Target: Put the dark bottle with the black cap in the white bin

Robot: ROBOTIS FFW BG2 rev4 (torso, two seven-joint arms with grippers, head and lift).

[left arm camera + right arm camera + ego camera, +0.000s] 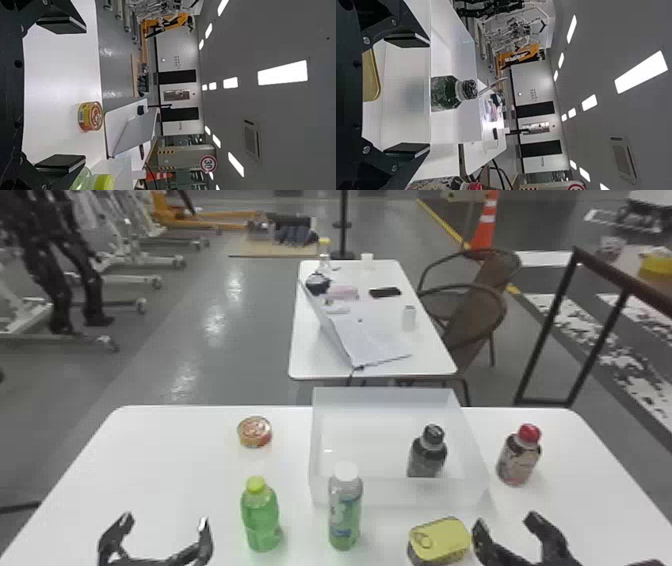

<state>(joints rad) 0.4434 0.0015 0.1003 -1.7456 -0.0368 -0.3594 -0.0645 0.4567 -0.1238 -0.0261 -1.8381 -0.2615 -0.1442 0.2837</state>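
The right gripper's (507,522) fingers (406,149) stand wide apart with nothing between their tips, and past them the dark bottle (443,93) is upright inside the bin (407,118), its base hidden by the near wall. A yellow tin (371,81) sits nearer, outside that wall, and a red-capped bottle (439,183), partly cut off, is outside the bin too.

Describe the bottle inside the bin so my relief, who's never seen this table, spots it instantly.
On the near white table, find the white bin by the far edge. Inside it, toward its right front corner in the head view, stands a dark bottle. Its black cap sets it apart from the red-capped bottle standing outside the bin.
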